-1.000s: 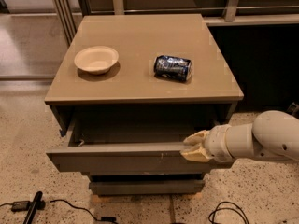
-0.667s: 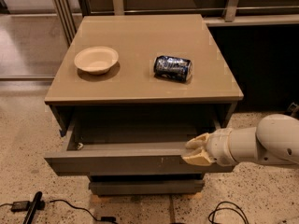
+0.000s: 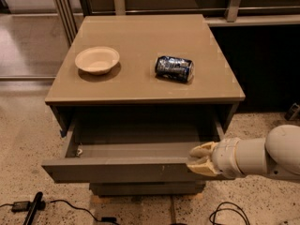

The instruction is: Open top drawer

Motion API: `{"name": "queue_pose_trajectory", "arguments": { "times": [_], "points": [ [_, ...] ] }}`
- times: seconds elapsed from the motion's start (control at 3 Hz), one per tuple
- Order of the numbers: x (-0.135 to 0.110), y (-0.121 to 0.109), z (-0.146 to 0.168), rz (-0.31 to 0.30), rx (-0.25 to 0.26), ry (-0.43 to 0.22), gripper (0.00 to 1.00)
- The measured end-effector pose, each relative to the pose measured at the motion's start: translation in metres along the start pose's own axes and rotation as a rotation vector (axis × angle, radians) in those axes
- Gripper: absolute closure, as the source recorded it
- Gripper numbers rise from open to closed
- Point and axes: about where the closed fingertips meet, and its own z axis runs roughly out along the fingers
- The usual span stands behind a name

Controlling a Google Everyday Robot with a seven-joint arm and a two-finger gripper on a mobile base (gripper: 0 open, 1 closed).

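Observation:
The top drawer (image 3: 117,168) of a grey-brown cabinet stands pulled well out toward me, and its grey inside (image 3: 140,142) is in view. My gripper (image 3: 199,159), cream-coloured on a white arm coming in from the right, is at the right end of the drawer's front panel. One finger (image 3: 202,150) sits just inside the panel's top edge and the other (image 3: 198,168) is on its outer face, so the gripper is shut on the panel.
A pale bowl (image 3: 97,60) and a dark can (image 3: 174,68) lying on its side rest on the cabinet top (image 3: 140,86). A narrower drawer front (image 3: 145,189) shows below. Black cables (image 3: 28,205) lie on the speckled floor. A railing and a dark wall stand behind.
The drawer has slid further out toward me, and my gripper has moved with it, slightly back from the cabinet.

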Motion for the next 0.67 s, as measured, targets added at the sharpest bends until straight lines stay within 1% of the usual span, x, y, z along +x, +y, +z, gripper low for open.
{"name": "queue_pose_trajectory", "arguments": {
  "times": [0.33, 0.67],
  "points": [
    [0.0019, 0.0111, -0.0081, 0.005, -0.003, 0.012, 1.00],
    [0.0010, 0.0113, -0.0092, 0.005, -0.003, 0.012, 0.81]
  ]
}}
